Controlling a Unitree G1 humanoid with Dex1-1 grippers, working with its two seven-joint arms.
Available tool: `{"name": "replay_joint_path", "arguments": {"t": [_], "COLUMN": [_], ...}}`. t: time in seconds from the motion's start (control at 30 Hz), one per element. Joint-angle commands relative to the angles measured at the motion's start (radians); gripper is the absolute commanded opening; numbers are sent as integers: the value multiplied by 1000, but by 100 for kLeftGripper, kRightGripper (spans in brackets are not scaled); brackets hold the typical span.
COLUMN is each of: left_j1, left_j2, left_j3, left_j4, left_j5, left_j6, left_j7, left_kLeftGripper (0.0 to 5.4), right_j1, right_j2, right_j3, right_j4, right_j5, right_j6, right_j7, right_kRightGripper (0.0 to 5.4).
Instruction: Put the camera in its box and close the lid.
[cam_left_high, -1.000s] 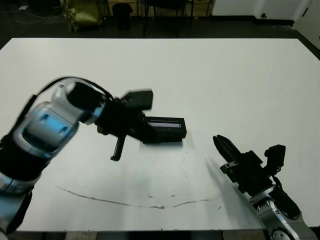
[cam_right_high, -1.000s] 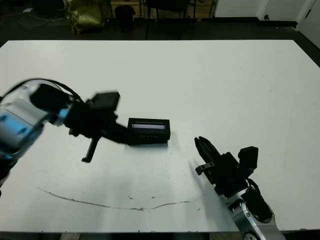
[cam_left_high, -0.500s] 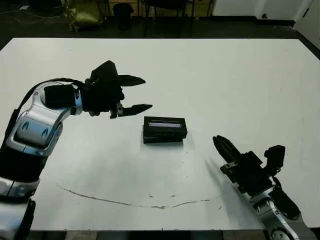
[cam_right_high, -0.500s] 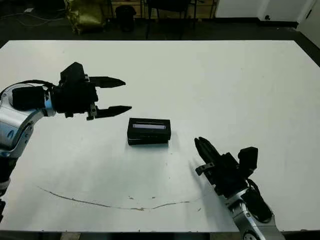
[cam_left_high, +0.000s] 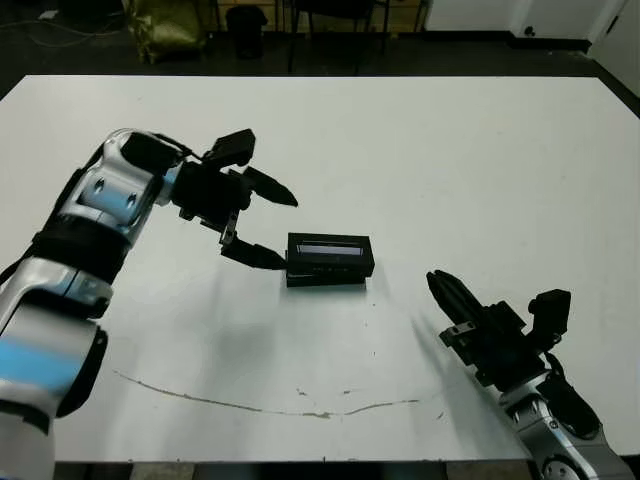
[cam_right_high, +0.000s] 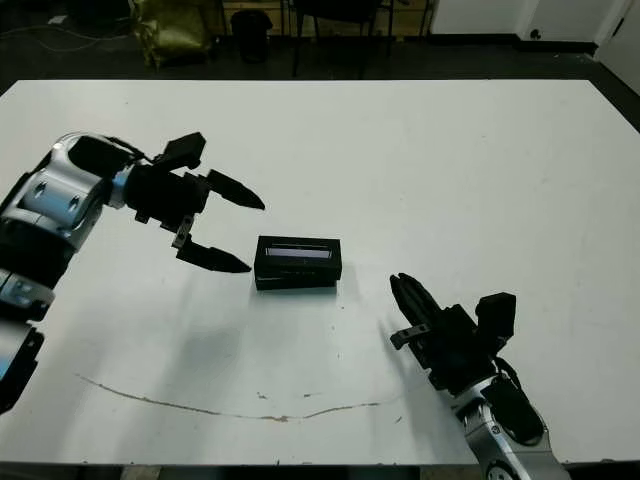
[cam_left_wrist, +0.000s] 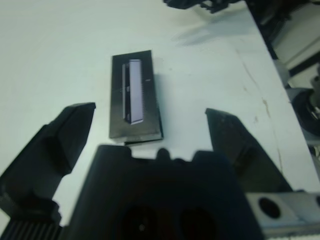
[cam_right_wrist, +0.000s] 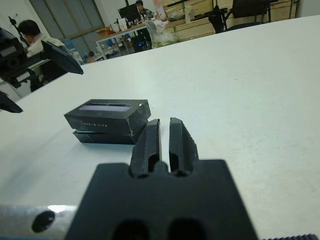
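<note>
- The white table (cam_left_high: 450, 150) fills most of the head views; a thin dark wavy mark (cam_left_high: 260, 405) runs across its near part, and nothing else lies on it around the box.
- The left arm (cam_left_high: 95, 215) reaches in over the table's left half, its silver and black shell bent toward the middle.
- The right arm (cam_left_high: 545, 425) comes up from the near right corner and hangs low over the table, well apart from the box.
- The lid (cam_left_high: 330, 246) sits on the box (cam_left_high: 325, 277) near the table's middle, its grey-lavender strip facing up; it sits slightly askew, so a sliver of the box shows beneath its edge. The camera cannot be seen.
- The left gripper (cam_left_high: 262, 225) hovers just left of the lid with its fingers spread wide and holding nothing; the lower fingertip (cam_left_high: 268, 260) is just beside the lid's left end, and whether it touches cannot be told.
- The right gripper (cam_right_wrist: 164, 140) points toward the box with its two fingers pressed nearly together, holding nothing.
- Beyond the table, the right wrist view shows people (cam_right_wrist: 27, 31) seated at desks.
</note>
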Motion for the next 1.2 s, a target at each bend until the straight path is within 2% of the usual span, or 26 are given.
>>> {"name": "replay_joint_path", "arguments": {"t": [0.03,0.23,0.43,0.53,0.7,1.2], "left_j1": [-11,-6,15,24,35,53], "left_j2": [-7,-16,-47,-60,-72,-80], "left_j3": [-48,-61,25,55,88,121], "left_j4": [48,92,149,164,168,167], "left_j5": [-62,-98,-43,-12,34,82], "left_j6": [-18,-35,-95,-126,-170,-135], "left_j7": [-17,-17,15,43,85,81], "left_kLeftGripper": [538,538,538,538,538,538], "right_j1": [4,0,1,2,3,7], "right_j2": [-7,-5,-7,-10,-6,-10], "right_j3": [1,-2,1,6,1,8], "right_j4": [12,13,6,13,19,5], "right_j5": [-18,-11,-6,-25,-11,-37], "right_j6": [-2,6,20,7,7,18], "right_j7": [-3,3,-6,-6,6,-22], "right_kRightGripper": [0,0,0,0,0,0]}}
